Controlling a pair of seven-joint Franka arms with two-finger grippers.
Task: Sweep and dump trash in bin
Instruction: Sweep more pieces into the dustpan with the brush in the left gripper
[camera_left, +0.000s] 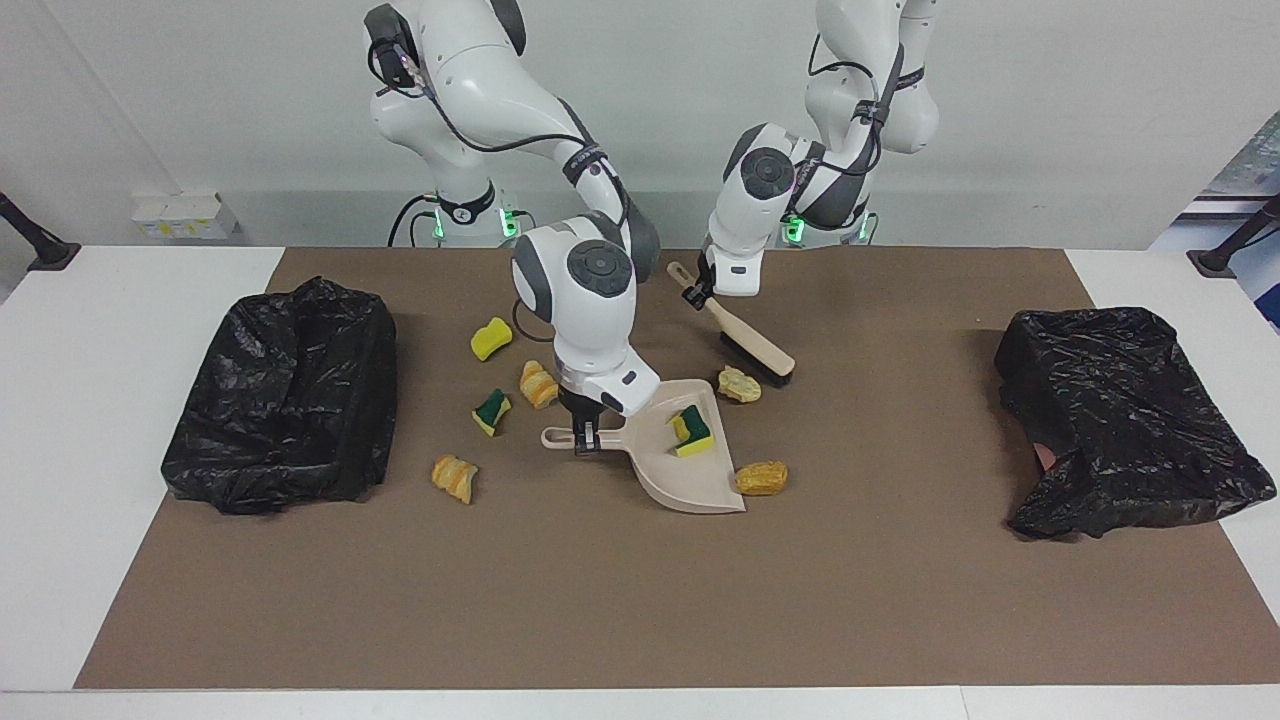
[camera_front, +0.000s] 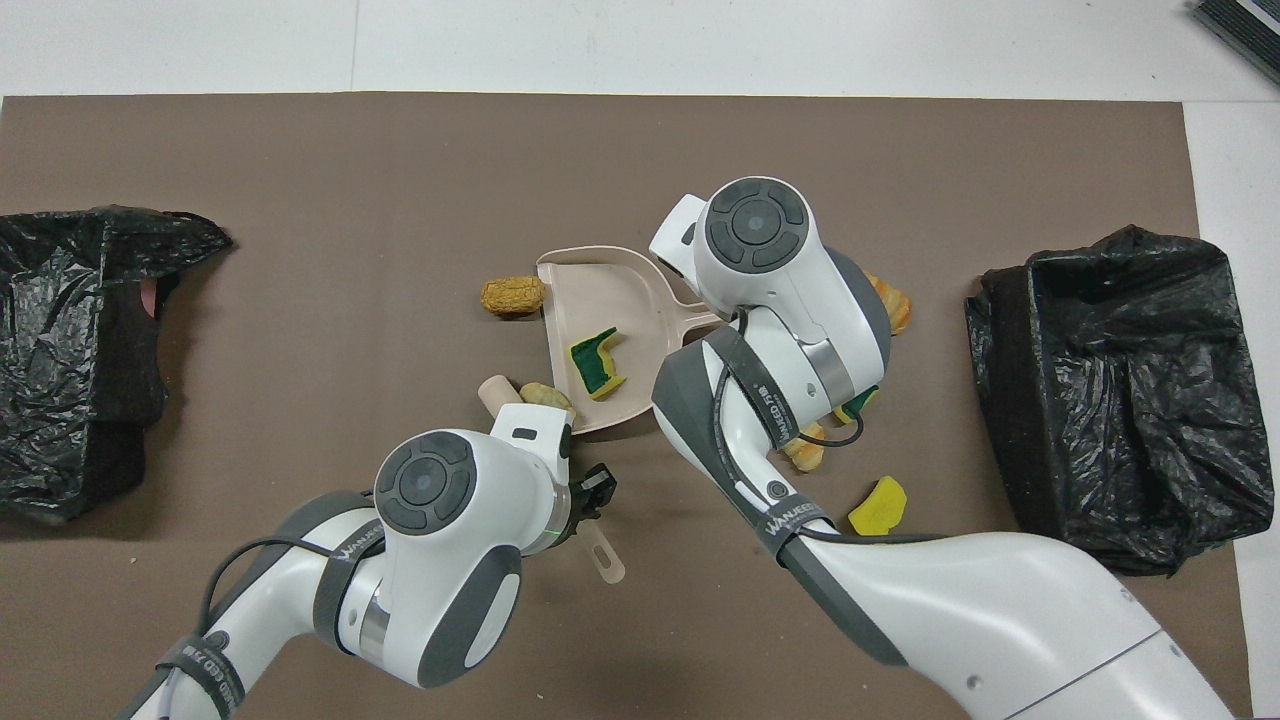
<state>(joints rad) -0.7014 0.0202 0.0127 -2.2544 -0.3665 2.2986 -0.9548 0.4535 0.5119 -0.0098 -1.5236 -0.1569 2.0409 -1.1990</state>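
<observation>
My right gripper (camera_left: 584, 440) is shut on the handle of the beige dustpan (camera_left: 694, 472), which lies on the brown mat (camera_left: 640, 600). A yellow-and-green sponge chunk (camera_left: 690, 430) sits in the pan (camera_front: 598, 290). My left gripper (camera_left: 702, 294) is shut on the handle of a wooden brush (camera_left: 757, 356), whose bristles hang low by an orange-tan lump (camera_left: 740, 384) near the pan's rim. Another lump (camera_left: 762, 478) lies at the pan's open edge. In the overhead view the right arm's wrist hides my right gripper, and my left gripper (camera_front: 590, 495) grips the brush (camera_front: 606, 562).
More trash lies toward the right arm's end: a yellow sponge (camera_left: 491, 338), a pastry lump (camera_left: 538, 384), a green sponge (camera_left: 491, 411) and another lump (camera_left: 455, 477). Black-bagged bins stand at the right arm's end (camera_left: 285, 395) and the left arm's end (camera_left: 1125, 420).
</observation>
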